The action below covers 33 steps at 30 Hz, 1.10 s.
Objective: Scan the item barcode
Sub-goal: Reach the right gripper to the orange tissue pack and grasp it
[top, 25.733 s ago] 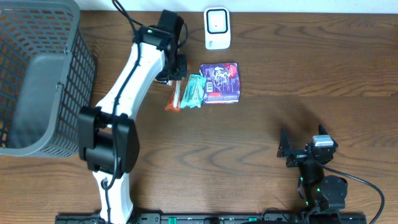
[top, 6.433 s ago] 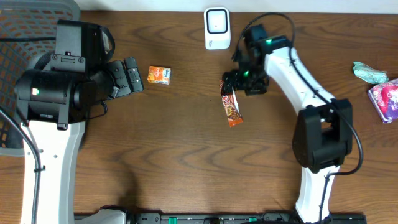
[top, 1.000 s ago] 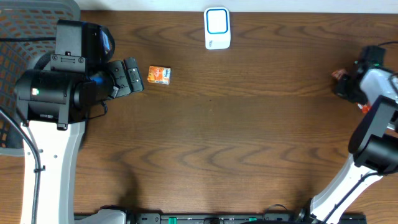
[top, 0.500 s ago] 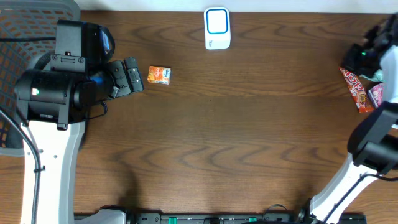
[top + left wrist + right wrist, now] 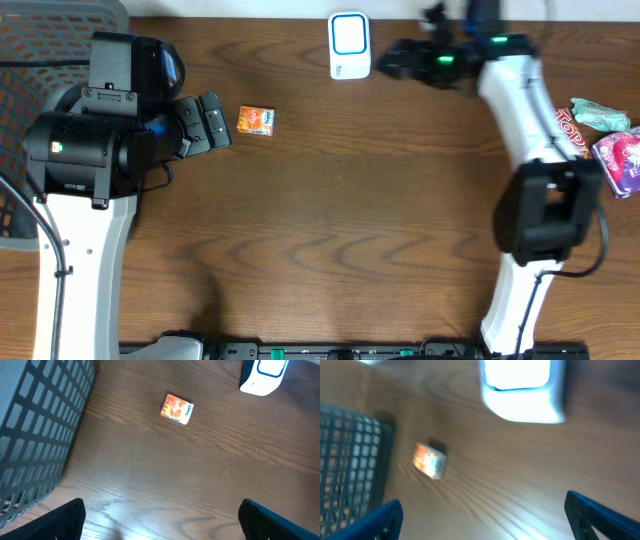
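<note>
Orange box [image 5: 256,121] on the table, well below wide-spread left gripper [image 5: 222,122]; right gripper [image 5: 388,60] spread empty, near scanner [image 5: 349,45]

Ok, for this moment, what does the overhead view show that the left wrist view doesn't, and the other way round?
Only the overhead: the right arm, its right gripper open beside the scanner, and a red bar, green packet and purple packet at the table's right edge. Only the left wrist: a closer look at the orange box's printed face, framed by the open left gripper's own fingertips. Both: the orange box, the scanner and the grey basket, each apart from the others.
</note>
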Tool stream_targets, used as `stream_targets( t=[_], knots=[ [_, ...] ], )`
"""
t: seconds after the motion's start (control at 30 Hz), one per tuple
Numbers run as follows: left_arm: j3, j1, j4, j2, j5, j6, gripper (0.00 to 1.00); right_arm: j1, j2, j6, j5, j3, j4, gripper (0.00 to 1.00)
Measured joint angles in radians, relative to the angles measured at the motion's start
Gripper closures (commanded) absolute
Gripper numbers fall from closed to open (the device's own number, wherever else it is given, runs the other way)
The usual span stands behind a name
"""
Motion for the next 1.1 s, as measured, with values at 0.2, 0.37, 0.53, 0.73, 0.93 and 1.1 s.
stream_targets(
  t=[0.2,0.37,0.53,0.73,0.93,1.1],
  knots=[
    [0.000,0.000,0.000,0.000,0.000,0.000,0.02,0.209,0.095,0.097,0.052,0.000,0.315,0.01],
    [0.000,0.000,0.000,0.000,0.000,0.000,0.02,0.318,0.223,0.157,0.063,0.000,0.531,0.03],
    [0.000,0.000,0.000,0.000,0.000,0.000,0.02,0.361,0.341,0.214,0.068,-0.001,0.622,0.18],
    [0.000,0.000,0.000,0.000,0.000,0.000,0.02,0.363,0.365,0.223,0.018,-0.008,0.607,0.36],
    [0.000,0.000,0.000,0.000,0.000,0.000,0.02,0.361,0.365,0.226,-0.171,-0.008,0.582,0.58],
    [0.000,0.000,0.000,0.000,0.000,0.000,0.02,0.369,0.363,0.223,-0.294,-0.008,0.547,0.58]
  ],
)
